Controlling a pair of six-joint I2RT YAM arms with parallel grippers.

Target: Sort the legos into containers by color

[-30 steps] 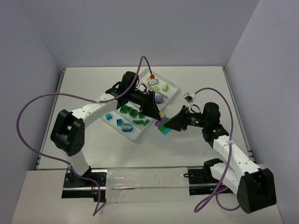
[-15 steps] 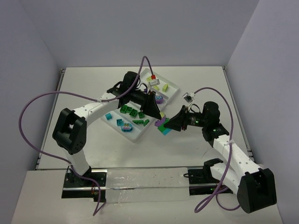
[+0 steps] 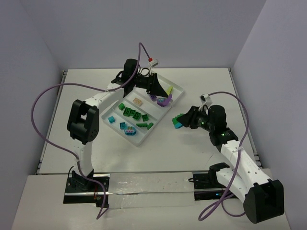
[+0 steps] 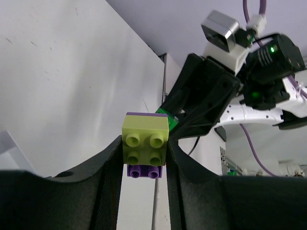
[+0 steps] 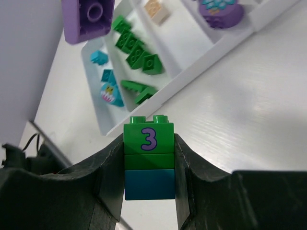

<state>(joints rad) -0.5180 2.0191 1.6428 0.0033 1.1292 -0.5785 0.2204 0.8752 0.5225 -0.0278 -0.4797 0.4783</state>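
My left gripper (image 3: 158,94) is shut on a yellow-green brick stacked on a purple brick (image 4: 146,143) and holds them above the far end of the white tray (image 3: 140,143). My right gripper (image 3: 179,121) is shut on a clump (image 5: 148,163) of a green brick marked 3, another green brick and a teal one, held above the table to the right of the tray. The tray's compartments hold green bricks (image 3: 134,114), teal pieces (image 3: 112,119), a peach brick (image 3: 138,101), a purple round piece (image 3: 164,101) and a yellow-green brick (image 3: 169,89).
The tray lies diagonally at the table's middle back. Purple cables loop over the table on both sides. The right gripper (image 4: 201,105) shows in the left wrist view, above and to the right of the held brick.
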